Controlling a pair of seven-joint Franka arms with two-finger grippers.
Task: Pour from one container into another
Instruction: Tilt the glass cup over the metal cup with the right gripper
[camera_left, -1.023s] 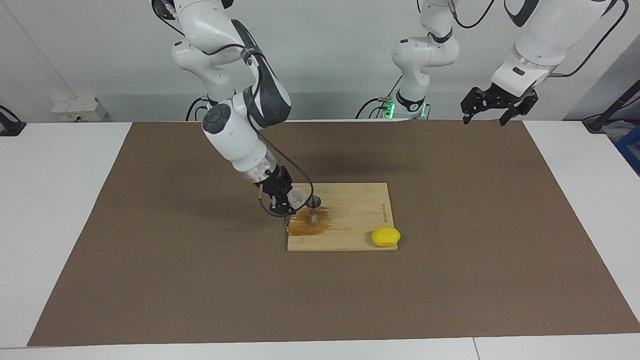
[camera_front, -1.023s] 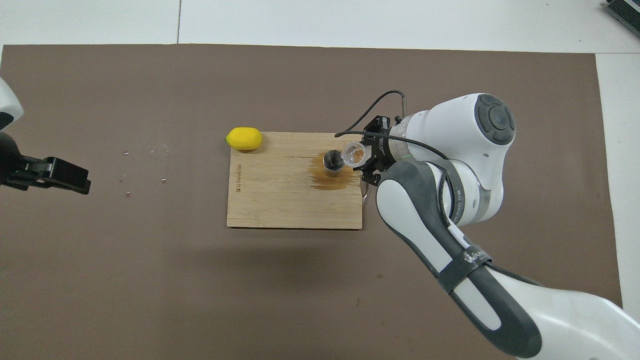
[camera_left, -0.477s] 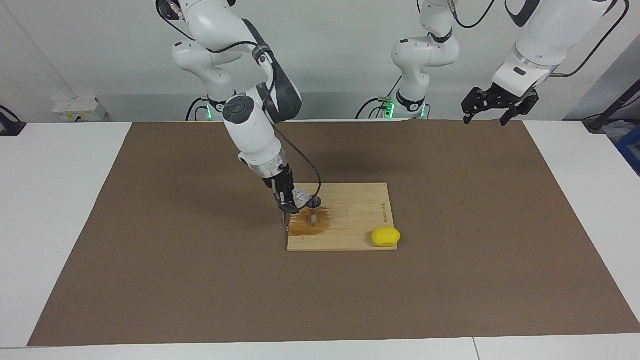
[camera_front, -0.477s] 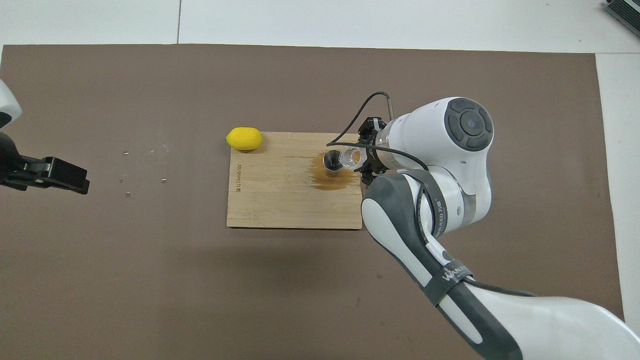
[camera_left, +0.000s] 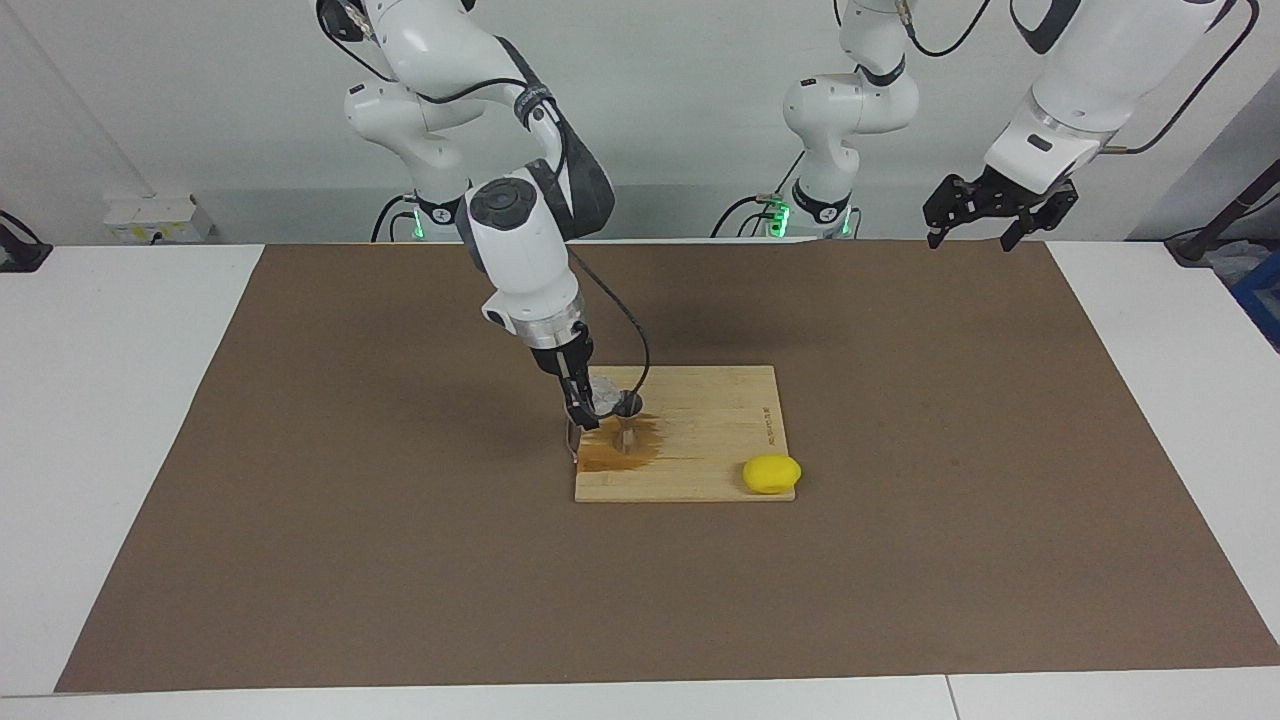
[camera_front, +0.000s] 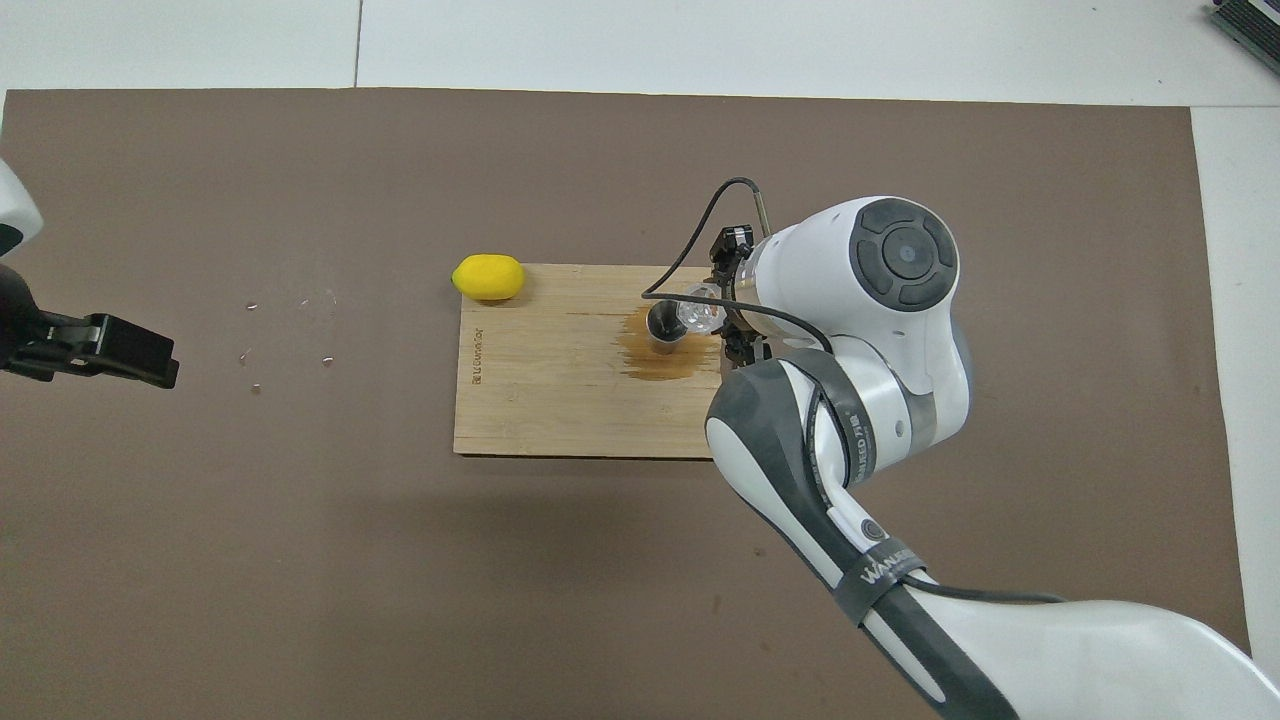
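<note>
The clear glass cup (camera_left: 604, 389) (camera_front: 699, 312) is tipped on its side, its mouth against the rim of the metal jigger (camera_left: 627, 421) (camera_front: 664, 324). My right gripper (camera_left: 590, 402) (camera_front: 724, 316) is shut on the cup, just above the wooden board (camera_left: 700, 440) (camera_front: 560, 400). The jigger stands upright on the board, near the edge toward the right arm's end. A brown wet patch (camera_left: 612, 452) (camera_front: 660, 364) spreads on the board around its foot. My left gripper (camera_left: 986, 214) (camera_front: 120, 350) waits, open and holding nothing, high over the mat toward the left arm's end.
A yellow lemon (camera_left: 771, 473) (camera_front: 488, 277) lies at the board's corner farthest from the robots, toward the left arm's end. A brown mat (camera_left: 400, 560) covers the white table. A few small specks (camera_front: 290, 330) lie on the mat between the board and the left gripper.
The right arm's wrist has swung more upright and turned, tipping the cup further over toward the jigger's rim. The left arm has not moved.
</note>
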